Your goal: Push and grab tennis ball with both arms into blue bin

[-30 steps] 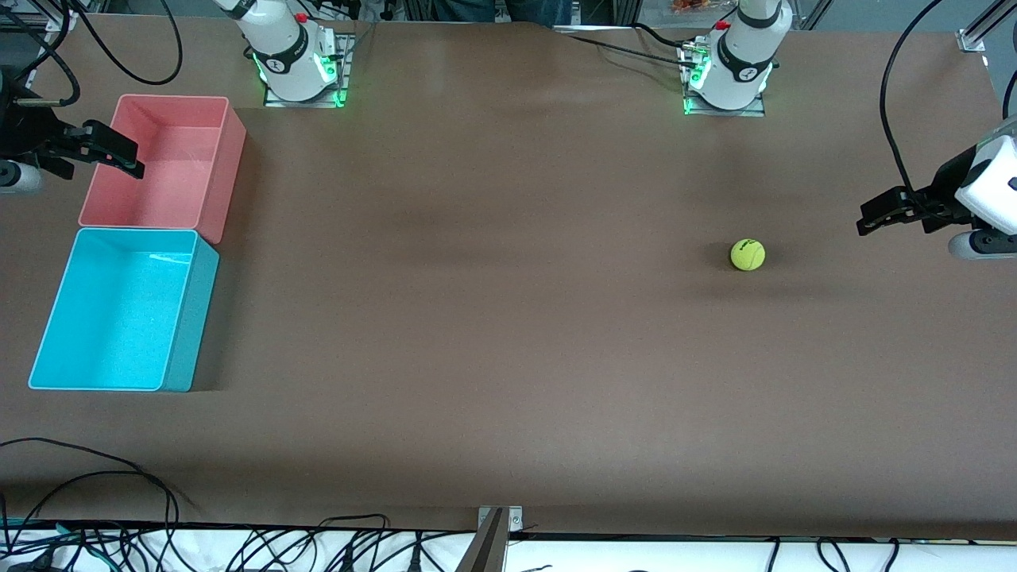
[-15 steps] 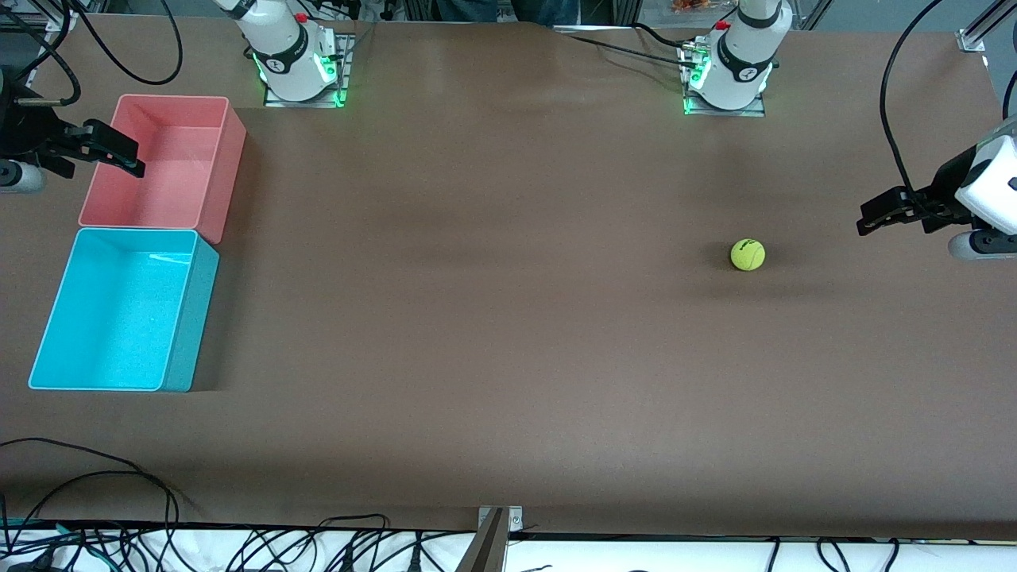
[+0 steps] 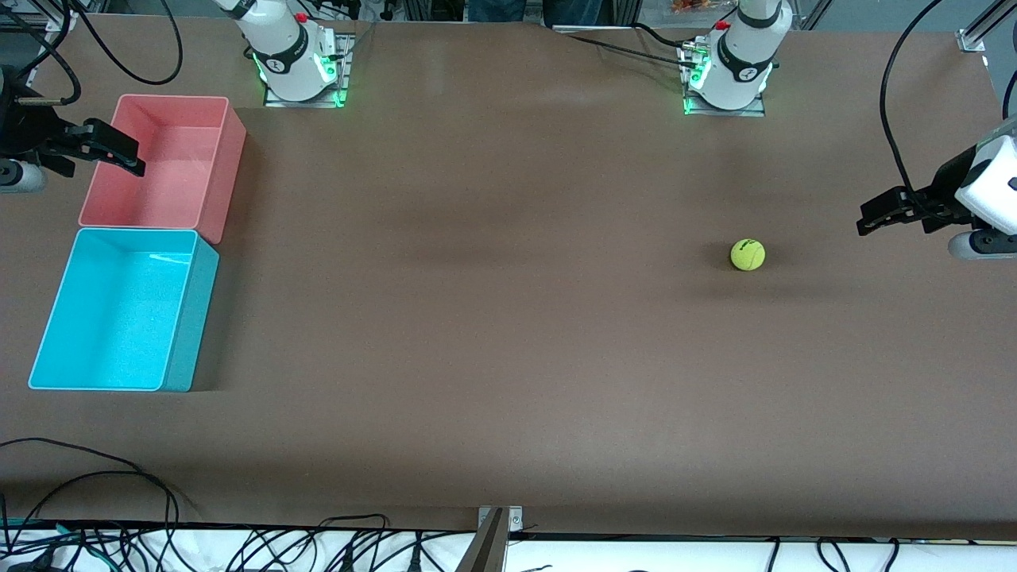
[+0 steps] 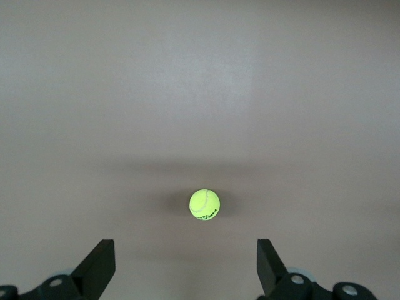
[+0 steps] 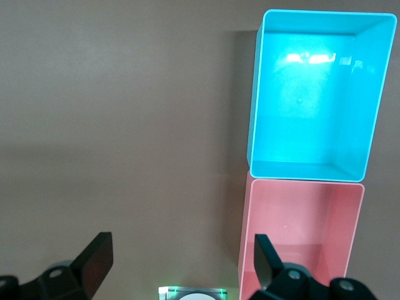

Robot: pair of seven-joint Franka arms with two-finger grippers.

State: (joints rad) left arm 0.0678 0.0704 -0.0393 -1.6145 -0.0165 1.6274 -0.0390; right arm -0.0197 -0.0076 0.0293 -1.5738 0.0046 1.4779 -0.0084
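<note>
Table [image 3: 508, 357]: big, brown and flat; everything sits on it.
Blue bin [image 3: 119, 310]: at the right arm's end, touching the pink bin [image 3: 163, 163], nearer the front camera than it.
Left gripper [image 3: 870, 218]: up in the air over the left arm's end, fingers [image 4: 97, 269] spread wide, holding nothing.
Right gripper [image 3: 119, 155]: over the pink bin's edge, fingers [image 5: 94, 259] wide apart.
Tennis ball [image 3: 748, 255]: alone on the table, near the left gripper, well apart from the bins.
</note>
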